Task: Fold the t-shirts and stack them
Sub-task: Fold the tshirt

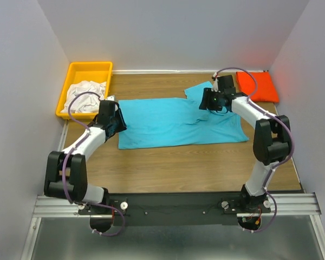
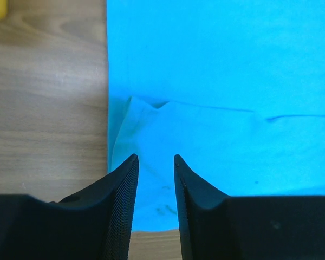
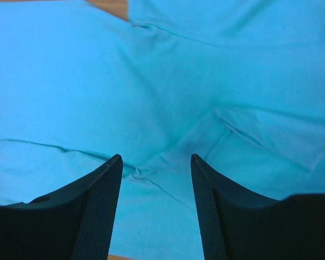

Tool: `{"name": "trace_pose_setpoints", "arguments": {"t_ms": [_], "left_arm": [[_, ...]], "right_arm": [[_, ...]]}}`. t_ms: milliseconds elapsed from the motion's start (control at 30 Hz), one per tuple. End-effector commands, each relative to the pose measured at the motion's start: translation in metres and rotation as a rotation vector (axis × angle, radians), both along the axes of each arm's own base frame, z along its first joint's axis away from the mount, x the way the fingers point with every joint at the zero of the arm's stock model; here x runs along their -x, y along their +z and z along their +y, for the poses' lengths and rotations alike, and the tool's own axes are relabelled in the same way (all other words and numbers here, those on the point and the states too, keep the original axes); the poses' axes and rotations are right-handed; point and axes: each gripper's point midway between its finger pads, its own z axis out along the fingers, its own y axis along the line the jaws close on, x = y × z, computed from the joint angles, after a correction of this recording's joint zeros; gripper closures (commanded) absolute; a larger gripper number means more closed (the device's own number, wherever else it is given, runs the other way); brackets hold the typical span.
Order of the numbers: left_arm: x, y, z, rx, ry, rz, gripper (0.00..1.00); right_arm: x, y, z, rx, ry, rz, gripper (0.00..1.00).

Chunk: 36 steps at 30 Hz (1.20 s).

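Wood tabletop (image 1: 168,168) | blue shirt (image 1: 173,124) spread, long axis left-right | left gripper (image 2: 154,160) narrowly parted over left edge, empty | right gripper (image 3: 154,160) wider, empty, over far-right folds

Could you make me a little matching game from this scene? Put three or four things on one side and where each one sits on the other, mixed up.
Things:
1. turquoise t-shirt
2. orange-red t-shirt
3. white cloth
4. yellow bin

Places:
A. crumpled inside the bin
B. far left corner of the table
C. folded flat at the far right corner
D. spread out mid-table, between the two arms

Pairs: 1-D, 2-C, 3-A, 4-B
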Motion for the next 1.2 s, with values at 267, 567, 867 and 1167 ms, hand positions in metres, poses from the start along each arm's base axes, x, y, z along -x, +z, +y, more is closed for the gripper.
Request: {"name": "trace_pose_setpoints", "arguments": {"t_ms": [267, 567, 867, 1167], "left_arm": [[-0.009, 0.108, 0.006, -0.065, -0.095, -0.410, 0.36], [-0.006, 0.099, 0.008, -0.075, -0.087, -0.412, 0.36], [-0.010, 0.094, 0.006, -0.075, -0.096, -0.402, 0.36], [-0.011, 0.091, 0.006, -0.075, -0.099, -0.391, 0.36]], "right_arm": [[0.026, -0.042, -0.026, -0.193, -0.420, 0.105, 0.36], [0.022, -0.049, -0.022, -0.247, -0.444, 0.095, 0.36], [0.024, -0.062, -0.023, -0.258, -0.484, 0.123, 0.38], [0.017, -0.057, -0.018, -0.278, -0.446, 0.096, 0.42]]}}
